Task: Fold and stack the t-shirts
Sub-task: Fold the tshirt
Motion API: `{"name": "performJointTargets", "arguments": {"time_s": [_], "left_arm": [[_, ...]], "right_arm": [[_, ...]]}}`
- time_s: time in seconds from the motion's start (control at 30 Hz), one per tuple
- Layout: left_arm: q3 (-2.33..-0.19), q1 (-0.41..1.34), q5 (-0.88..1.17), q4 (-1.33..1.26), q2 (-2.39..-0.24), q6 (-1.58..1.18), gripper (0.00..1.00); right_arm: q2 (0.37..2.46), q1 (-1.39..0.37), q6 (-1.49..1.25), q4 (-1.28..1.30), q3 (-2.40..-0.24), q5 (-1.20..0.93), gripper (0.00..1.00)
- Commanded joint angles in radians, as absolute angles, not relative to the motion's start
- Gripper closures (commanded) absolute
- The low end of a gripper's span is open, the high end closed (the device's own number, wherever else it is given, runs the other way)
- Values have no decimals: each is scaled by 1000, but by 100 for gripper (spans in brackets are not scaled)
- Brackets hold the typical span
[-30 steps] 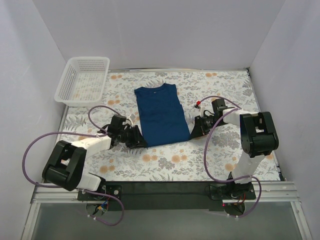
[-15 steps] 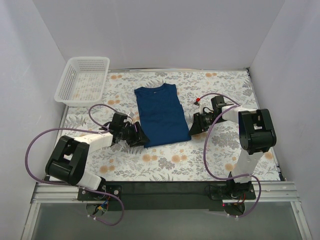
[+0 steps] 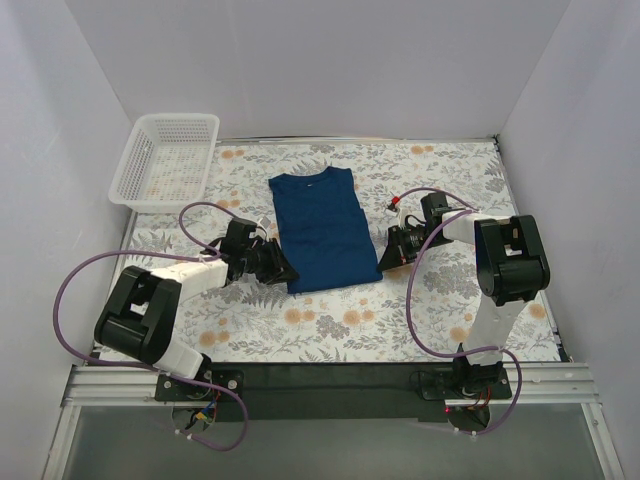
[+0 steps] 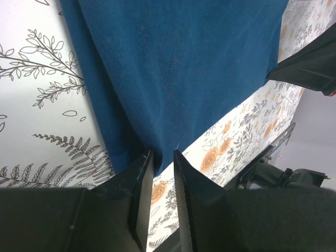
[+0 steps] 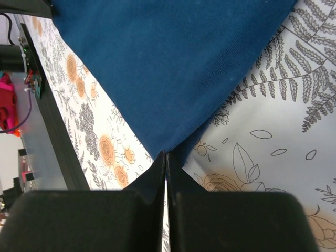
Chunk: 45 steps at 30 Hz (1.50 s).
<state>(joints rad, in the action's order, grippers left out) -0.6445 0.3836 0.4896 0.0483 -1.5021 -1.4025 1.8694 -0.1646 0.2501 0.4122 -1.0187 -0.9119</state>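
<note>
Both near corners of the t-shirt (image 3: 322,228) addressed, likely for a hem-to-collar fold.
Your right tool (image 5: 166,155) is pinched on its corner; left tool (image 4: 163,153) barely parted around cloth, grip unconfirmed.

The t-shirt (image 3: 322,230) is deep navy blue, seemingly plain as seen from above. The table (image 3: 440,300) is white, printed with orange flowers and grey-black ferns and leaves. The basket (image 3: 165,160) is white mesh. The cables (image 3: 56,312) are purple.
</note>
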Motion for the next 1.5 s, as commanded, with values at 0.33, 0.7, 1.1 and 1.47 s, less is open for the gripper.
{"name": "performJointTargets", "arguments": {"time_s": [0.33,0.7,1.1,1.47], "left_arm": [[-551,387,505,51,-1408,-1422,100],[-520,387,445,89,-1350,-1424,88],[-580,402,345,193,-1017,-1211,41],[-611,586,549,167,-910,-475,34]], "right_arm": [[1833,-163,271,413,-997,-902,99],[1792,-163,302,433,-979,-888,99],[1549,-164,896,616,-997,-778,58],[1520,-270,1825,893,-985,-893,32]]}}
